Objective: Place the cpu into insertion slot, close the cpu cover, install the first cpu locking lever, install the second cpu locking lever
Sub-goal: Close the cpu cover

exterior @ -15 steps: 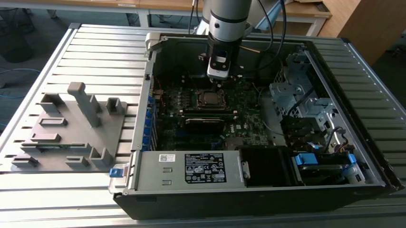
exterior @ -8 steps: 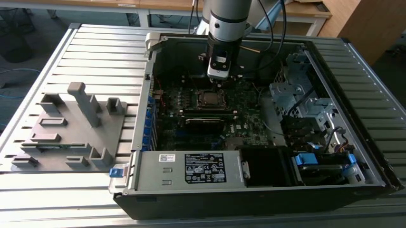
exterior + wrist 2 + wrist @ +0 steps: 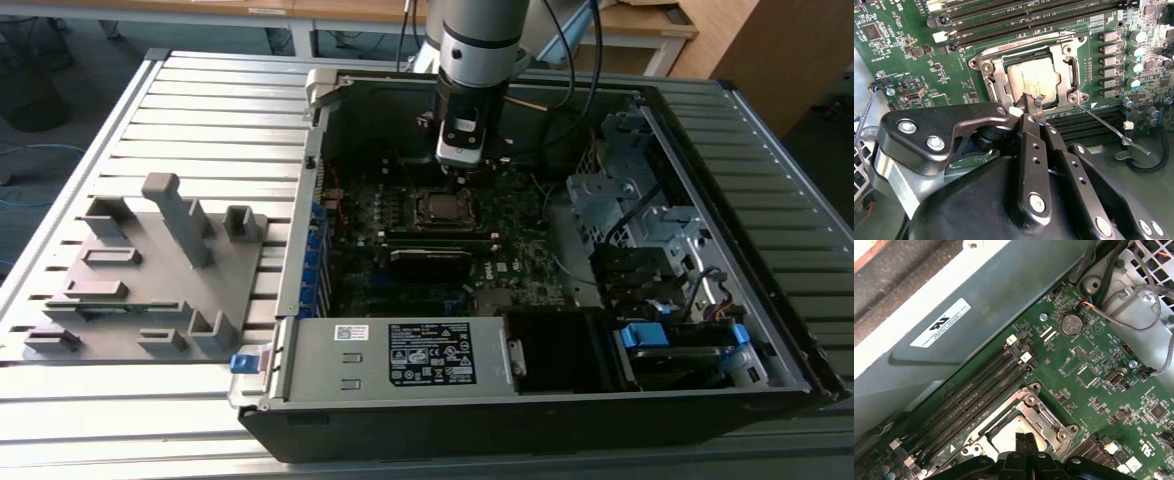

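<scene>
**Exterior view:** the arm stands vertical inside the open computer case (image 3: 534, 425). Its gripper (image 3: 458, 168) points down, just above the cpu (image 3: 445, 207).

**Second wrist view:** the gripper (image 3: 1031, 102) is closed, tips together and holding nothing, over the near edge of the cpu (image 3: 1031, 80). The cpu sits in the socket with the cpu cover (image 3: 998, 82) flat around it. A thin lever (image 3: 1106, 123) juts free.

**First wrist view:** the closed tips (image 3: 1025, 437) hang over the seated cpu (image 3: 1004, 437).

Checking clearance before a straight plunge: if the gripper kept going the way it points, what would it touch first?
Most likely the cpu: in the second wrist view the shut gripper aims at its metal top, close to the frame of the cpu cover. Depth is unclear, so it could be the frame.
</scene>
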Controlling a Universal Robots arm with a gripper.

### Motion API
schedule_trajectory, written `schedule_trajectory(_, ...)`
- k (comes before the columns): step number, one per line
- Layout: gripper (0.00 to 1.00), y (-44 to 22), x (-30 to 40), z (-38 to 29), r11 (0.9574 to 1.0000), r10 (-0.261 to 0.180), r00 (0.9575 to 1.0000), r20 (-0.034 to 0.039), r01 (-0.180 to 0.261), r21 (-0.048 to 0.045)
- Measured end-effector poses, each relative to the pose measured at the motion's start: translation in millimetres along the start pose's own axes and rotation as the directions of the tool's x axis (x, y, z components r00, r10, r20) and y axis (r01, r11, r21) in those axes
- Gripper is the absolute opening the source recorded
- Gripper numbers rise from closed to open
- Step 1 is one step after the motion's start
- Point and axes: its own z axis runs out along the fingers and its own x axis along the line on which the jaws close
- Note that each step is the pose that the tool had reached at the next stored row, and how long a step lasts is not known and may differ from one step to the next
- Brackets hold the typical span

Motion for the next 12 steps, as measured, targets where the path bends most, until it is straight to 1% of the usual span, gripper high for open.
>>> schedule_trajectory(3,0.10,0.0,0.0,0.1,0.9999,-0.017,0.9999,-0.0004,0.017,0.0002)
schedule_trajectory(6,0.10,0.0,0.0,0.3,0.9984,-0.056,0.9984,-0.0012,0.056,0.0002)
schedule_trajectory(9,0.10,0.0,0.0,0.5,0.9941,-0.109,0.9941,-0.0022,0.109,0.0005)
schedule_trajectory(12,0.10,0.0,0.0,1.0,0.9868,-0.162,0.9868,-0.0033,0.162,0.0006)
